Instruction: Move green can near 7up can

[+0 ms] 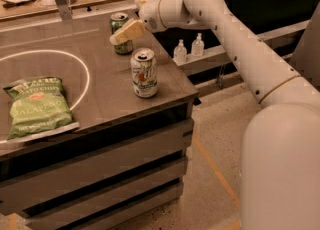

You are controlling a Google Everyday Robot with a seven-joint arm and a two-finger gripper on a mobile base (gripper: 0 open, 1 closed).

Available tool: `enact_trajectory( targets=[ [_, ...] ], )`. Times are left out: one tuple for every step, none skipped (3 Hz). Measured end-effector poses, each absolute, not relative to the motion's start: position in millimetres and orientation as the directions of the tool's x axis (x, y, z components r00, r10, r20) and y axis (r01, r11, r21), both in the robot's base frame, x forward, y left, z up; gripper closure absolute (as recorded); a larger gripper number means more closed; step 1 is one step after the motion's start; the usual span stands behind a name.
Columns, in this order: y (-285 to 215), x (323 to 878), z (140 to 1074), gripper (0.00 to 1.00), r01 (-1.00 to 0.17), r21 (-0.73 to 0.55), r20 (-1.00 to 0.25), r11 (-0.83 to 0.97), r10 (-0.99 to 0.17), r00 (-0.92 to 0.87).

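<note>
Hand (119, 35), arm in from 3 o'clock, sits across mid-height of upright green can (123, 48) at worktop (100, 101) far edge, its grip wide open; 7up can (144, 73) stands near, apart, approx 5 o'clock of it, so short carry

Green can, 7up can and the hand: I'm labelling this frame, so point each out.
green can (119, 19): camera view, on its silver top.
7up can (144, 76): camera view, middle of its white side.
hand (124, 33): camera view, its beige tip, in front of the green can.
</note>
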State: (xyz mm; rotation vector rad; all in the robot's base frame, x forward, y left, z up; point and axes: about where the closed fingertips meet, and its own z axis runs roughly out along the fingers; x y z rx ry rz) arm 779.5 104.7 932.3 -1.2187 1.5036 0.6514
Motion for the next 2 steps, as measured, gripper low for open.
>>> enact_trajectory(
  targets=[
    [110.3,790.2,932.0,0.02,-0.921,-0.182,-0.944,0.345,-0.323,0.065],
    [114.7,794.5,930.6,0.2,-0.922,-0.175,-0.948,0.346,-0.312,0.063]
  ],
)
